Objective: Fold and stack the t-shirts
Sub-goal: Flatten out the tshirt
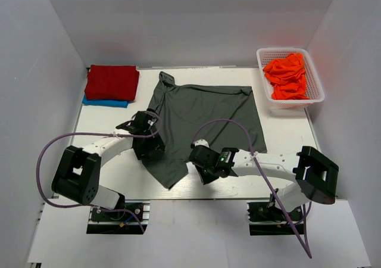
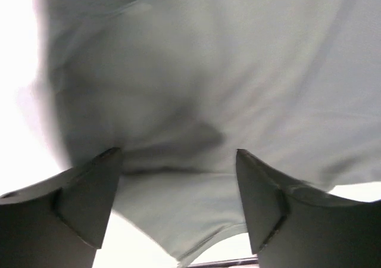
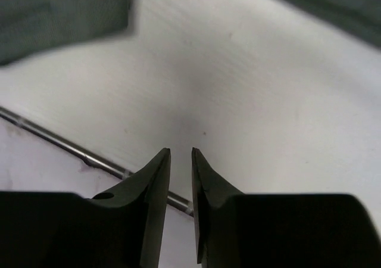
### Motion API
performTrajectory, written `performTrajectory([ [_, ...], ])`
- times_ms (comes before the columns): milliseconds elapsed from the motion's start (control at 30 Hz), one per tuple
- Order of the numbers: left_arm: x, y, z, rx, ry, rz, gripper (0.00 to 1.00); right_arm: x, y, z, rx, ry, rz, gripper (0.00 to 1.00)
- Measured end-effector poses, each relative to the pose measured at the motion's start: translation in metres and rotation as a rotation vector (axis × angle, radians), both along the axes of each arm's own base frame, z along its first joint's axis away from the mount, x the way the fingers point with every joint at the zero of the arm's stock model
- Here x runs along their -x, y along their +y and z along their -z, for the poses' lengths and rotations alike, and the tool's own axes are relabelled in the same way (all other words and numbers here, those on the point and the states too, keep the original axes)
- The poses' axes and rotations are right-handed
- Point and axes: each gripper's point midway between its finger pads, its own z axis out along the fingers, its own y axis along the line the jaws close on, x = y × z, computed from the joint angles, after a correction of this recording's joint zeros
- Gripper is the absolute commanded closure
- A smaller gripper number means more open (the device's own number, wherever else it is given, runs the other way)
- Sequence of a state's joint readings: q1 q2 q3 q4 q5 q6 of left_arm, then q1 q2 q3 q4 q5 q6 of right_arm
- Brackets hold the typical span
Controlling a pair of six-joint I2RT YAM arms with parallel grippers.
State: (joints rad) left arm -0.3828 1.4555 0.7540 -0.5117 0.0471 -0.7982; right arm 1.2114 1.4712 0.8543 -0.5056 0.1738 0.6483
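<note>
Blue t-shirt [image 1: 105, 103] mostly buried under red t-shirt [image 1: 112, 82], orange t-shirts [image 1: 287, 76] too bunched in the basket [image 1: 283, 50] to count, grey t-shirt [image 1: 205, 110] left edge partly under left gripper [image 1: 149, 146], plus blurred and edge-cropped in both wrist views.

Spread t-shirt [image 1: 205, 116] lies centre, folded t-shirts [image 1: 111, 83] behind left, basket [image 1: 293, 103] behind right.

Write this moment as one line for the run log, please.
left gripper: open over grey t-shirt | right gripper: nearly shut, empty, above table | stack: red t-shirt on blue t-shirt | orange t-shirts: in basket
</note>
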Motion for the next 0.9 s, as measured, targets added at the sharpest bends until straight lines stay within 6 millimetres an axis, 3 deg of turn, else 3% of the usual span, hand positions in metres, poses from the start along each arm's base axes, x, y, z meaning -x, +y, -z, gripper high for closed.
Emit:
performTrajectory([
  [100,0.016,0.023,-0.007,-0.110,0.056,-0.044,0.00,-0.019,0.011,-0.017,-0.026,-0.069,0.034,0.68],
  [200,0.021,0.040,-0.020,-0.203,0.087,-0.090,0.00,-0.037,0.031,-0.036,-0.086,-0.113,0.059,0.68],
  [300,0.014,0.046,-0.037,-0.237,0.066,-0.115,0.00,-0.052,0.052,-0.041,-0.119,-0.129,0.059,0.68],
  [400,0.009,0.042,-0.045,-0.219,0.032,-0.108,0.00,-0.060,0.071,-0.034,-0.125,-0.128,0.031,0.68],
  [600,-0.002,0.031,-0.046,-0.178,-0.005,-0.074,0.00,-0.066,0.095,-0.010,-0.119,-0.113,-0.065,0.88],
  [700,-0.014,0.025,-0.038,-0.170,-0.020,-0.055,0.00,-0.064,0.097,0.001,-0.109,-0.093,-0.102,0.93],
  [900,-0.041,0.010,-0.017,-0.153,-0.018,-0.024,0.00,-0.052,0.090,0.018,-0.105,-0.051,-0.170,0.93],
])
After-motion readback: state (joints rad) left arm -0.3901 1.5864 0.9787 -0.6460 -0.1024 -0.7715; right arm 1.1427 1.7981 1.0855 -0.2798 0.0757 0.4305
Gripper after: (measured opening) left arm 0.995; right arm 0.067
